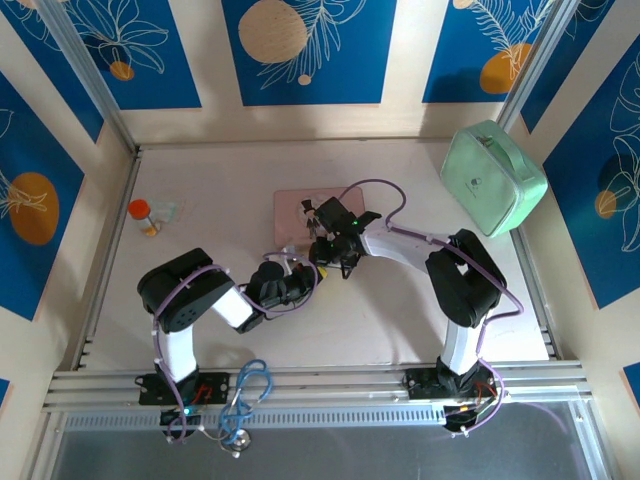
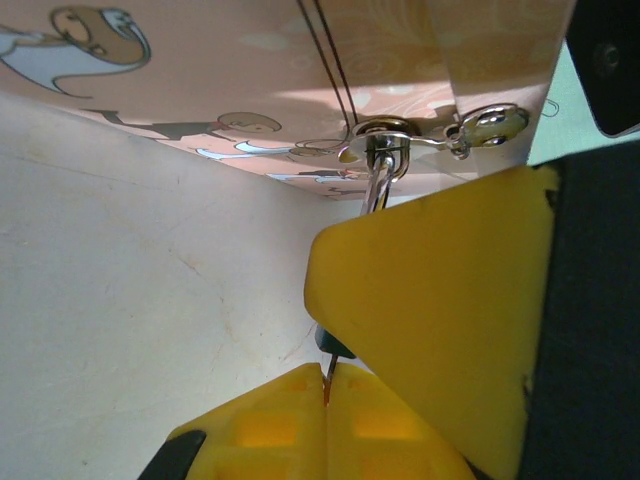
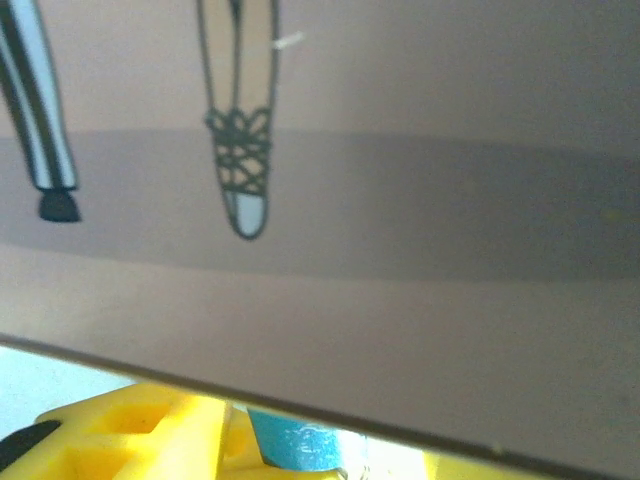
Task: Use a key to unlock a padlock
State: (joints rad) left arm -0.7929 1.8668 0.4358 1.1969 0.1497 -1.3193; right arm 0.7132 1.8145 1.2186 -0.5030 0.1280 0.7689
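The padlock is a tiny teal-blue body, and my right gripper is shut on it just under the edge of the pink picture box. In the left wrist view a sliver of the padlock peeks out beside the right gripper's yellow finger, and its silvery shackle runs up through the box's metal clasp. My left gripper is shut on the thin key blade, whose tip touches the lock's underside. From above, the left gripper and right gripper meet at the pink box.
A mint-green case stands at the back right. At the left lies a small orange-capped bottle. A blue cable hangs over the front rail by the left arm's base.
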